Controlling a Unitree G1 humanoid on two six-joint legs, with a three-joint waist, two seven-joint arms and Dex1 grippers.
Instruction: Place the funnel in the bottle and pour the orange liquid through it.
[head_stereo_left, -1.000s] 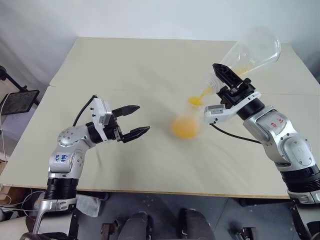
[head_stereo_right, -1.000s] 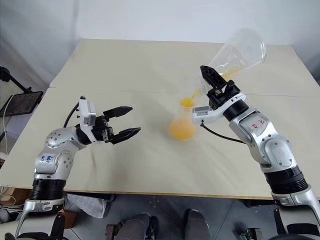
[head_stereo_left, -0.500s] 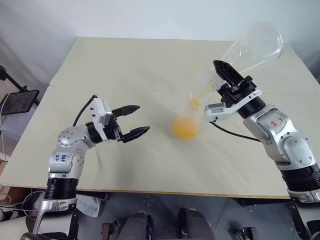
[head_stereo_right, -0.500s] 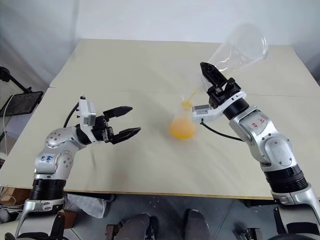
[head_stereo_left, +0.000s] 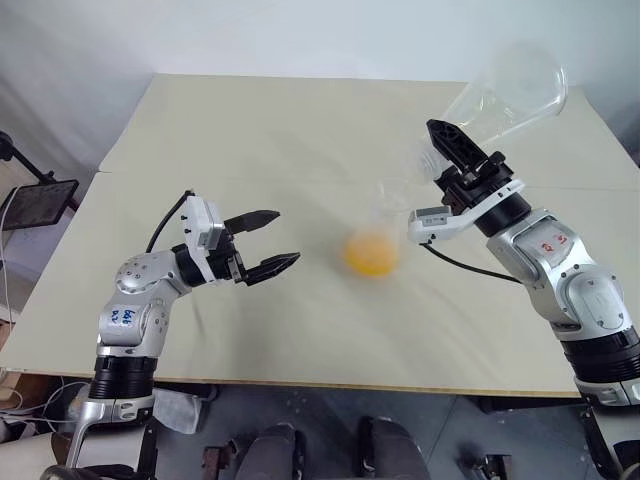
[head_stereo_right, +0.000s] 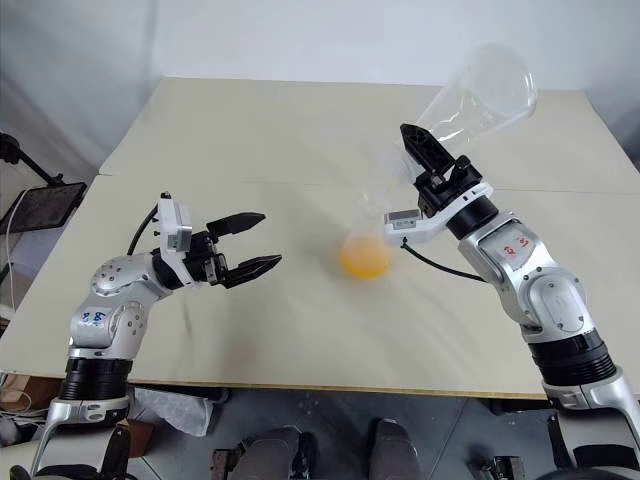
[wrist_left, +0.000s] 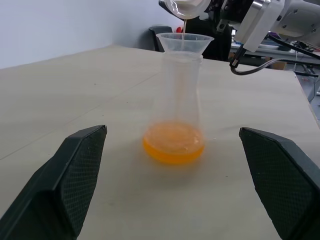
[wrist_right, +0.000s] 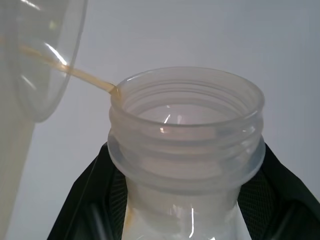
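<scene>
A: On the table (head_stereo_left: 250, 130), what is lying or standing, starting with the biggest item?

B: The beige table is carrying one standing item, the bottle (wrist_left: 175, 100), near the middle and slightly toward the right arm's side. It is standing upright between the two arms. Above it, the right gripper (head_stereo_left: 452, 158) is holding a larger clear flask (head_stereo_left: 505, 95) tilted, its wide base pointing up and away, its threaded mouth pointing down toward the bottle.

A: How are the grippers sitting?

B: The right gripper's two black fingers are pressing against the flask's neck, one on each side, as the right wrist view is showing. The left gripper (head_stereo_left: 264, 243) is hovering over the table well apart from the bottle, its fingers (wrist_left: 75, 170) spread wide and gripping nothing. The bottle is sitting between them in the left wrist view.

A: Where is the funnel?

B: The funnel (wrist_left: 184, 41) is sitting in the bottle's neck, upright, its mouth just under the flask's mouth.

A: And the liquid?

B: The orange liquid (wrist_left: 173, 143) is pooling in the bottle's wide base, filling only the lowest part. A thin thread is running from the flask's mouth into the funnel. The flask itself is looking nearly drained, with only a faint streak along its inner wall.
</scene>
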